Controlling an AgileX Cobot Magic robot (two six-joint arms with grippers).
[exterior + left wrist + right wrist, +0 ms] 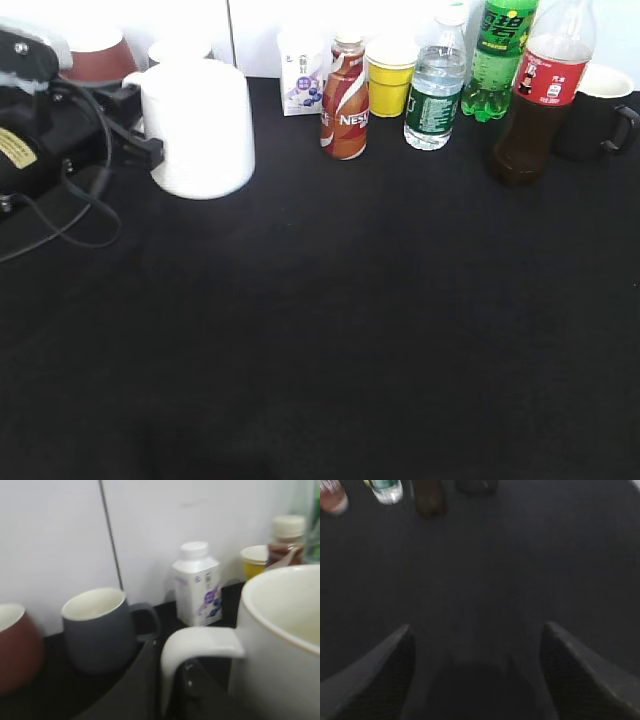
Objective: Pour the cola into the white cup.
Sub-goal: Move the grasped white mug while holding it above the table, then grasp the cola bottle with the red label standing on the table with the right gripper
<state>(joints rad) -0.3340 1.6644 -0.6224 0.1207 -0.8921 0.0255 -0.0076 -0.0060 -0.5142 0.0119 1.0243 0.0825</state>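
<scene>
The white cup (205, 130) is held above the black table at the back left, upright and empty inside. It fills the right of the left wrist view (280, 645). My left gripper (143, 147) is shut on its loop handle, one finger outside the loop and one inside (175, 677). The cola (540, 100), a clear bottle with a red label and dark liquid, stands at the back right; its base shows in the right wrist view (430, 497). My right gripper (477, 635) is open and empty above bare table, well short of the cola.
Along the back stand a milk carton (303, 80), a Nescafe bottle (345, 100), a yellow cup (390, 75), a water bottle (436, 95), a green soda bottle (500, 60) and a black mug (595, 115). A grey mug (97, 627) and a brown mug (15, 645) stand behind the white cup.
</scene>
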